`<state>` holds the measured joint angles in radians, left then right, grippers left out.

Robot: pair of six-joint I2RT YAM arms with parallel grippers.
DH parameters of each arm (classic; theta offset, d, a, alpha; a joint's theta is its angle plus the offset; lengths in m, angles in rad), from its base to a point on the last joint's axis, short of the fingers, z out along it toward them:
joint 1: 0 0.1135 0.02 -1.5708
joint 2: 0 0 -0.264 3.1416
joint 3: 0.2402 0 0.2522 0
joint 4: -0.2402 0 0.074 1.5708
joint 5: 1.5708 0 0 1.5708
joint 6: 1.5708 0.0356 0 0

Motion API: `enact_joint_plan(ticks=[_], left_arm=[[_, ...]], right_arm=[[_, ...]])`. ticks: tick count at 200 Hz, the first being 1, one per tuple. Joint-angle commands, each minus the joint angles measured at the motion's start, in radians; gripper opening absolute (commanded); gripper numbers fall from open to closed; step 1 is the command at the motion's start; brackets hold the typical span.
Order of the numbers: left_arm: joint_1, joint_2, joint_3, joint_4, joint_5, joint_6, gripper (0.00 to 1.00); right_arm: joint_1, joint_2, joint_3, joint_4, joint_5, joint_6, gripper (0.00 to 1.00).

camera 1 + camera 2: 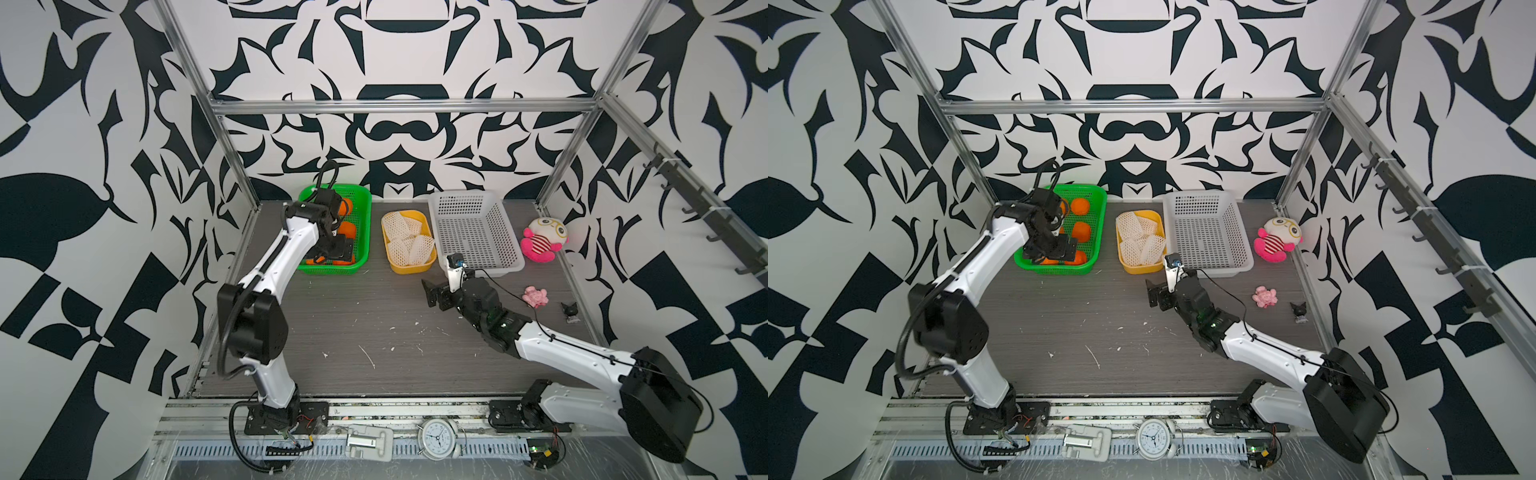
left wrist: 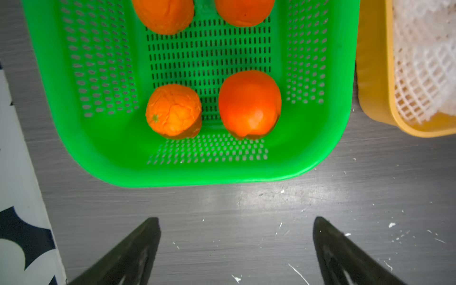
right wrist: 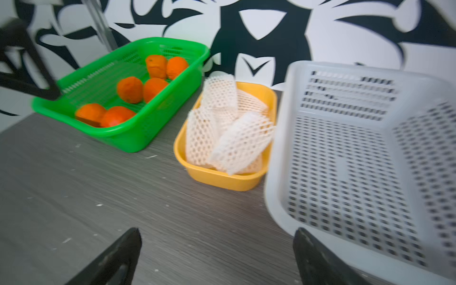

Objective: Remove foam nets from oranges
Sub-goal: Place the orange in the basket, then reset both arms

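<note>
1. Table [image 1: 374, 332] first: grey, scuffed, with three containers lined up along the back wall [image 1: 399, 145].
2. White basket [image 1: 469, 237] takes the right end of that row, and there's nothing in it.
3. Green basket [image 1: 362, 232] takes the left end and holds all six oranges [image 3: 129, 89], paired off along its length.
4. Tray [image 1: 411, 269], yellow, sits between the two baskets, right up against the white one and stuffed with nets [image 3: 229, 138].
5. Left gripper [image 2: 236, 222] hangs over the near end of the green basket, jaws spread wide, nothing between them. Right gripper [image 3: 217, 232] hovers well above the table just in front of the white basket's near corner. Its jaws are just as wide, and it's empty too.
6. Nets now: pale flattened sleeves heaped across one another in the tray, so I can't count them.
   - The top ones run roughly from the tray's near end to its far end, tips leaning on the rim.
   - They lie ahead of the right gripper, toward the back wall, and that's the nearer arm.
7. Oranges last: every one I can see is bare.
   - They sit below and beyond the left gripper, toward the back wall, and the left arm is nearer by far.
   - They're round, with no long axis worth calling; one of the near pair [image 2: 174, 111] has its stem end turned sideways.
   - My read is that the stripping is done and the next move only needs a clean lift clear of the rim.
</note>
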<state>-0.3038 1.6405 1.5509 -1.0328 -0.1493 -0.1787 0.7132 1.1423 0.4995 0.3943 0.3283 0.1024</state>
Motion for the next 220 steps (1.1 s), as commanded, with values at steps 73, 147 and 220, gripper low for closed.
enact_joint_plan(ticks=[73, 147, 220], left_arm=[[0.017, -0.739, -0.615, 0.270, 0.054, -0.076, 0.99], [0.017, -0.887, -1.046, 0.807, -0.037, -0.053, 0.94], [0.090, -0.509, -1.256, 1.545, -0.027, 0.240, 0.91]], right_arm=[[-0.114, -0.307, -0.385, 0.247, 0.287, -0.344, 0.99], [-0.462, 0.059, -0.385, 0.584, -0.008, -0.260, 0.99], [-0.550, 0.396, -0.252, 0.721, -0.097, -0.181, 0.99]])
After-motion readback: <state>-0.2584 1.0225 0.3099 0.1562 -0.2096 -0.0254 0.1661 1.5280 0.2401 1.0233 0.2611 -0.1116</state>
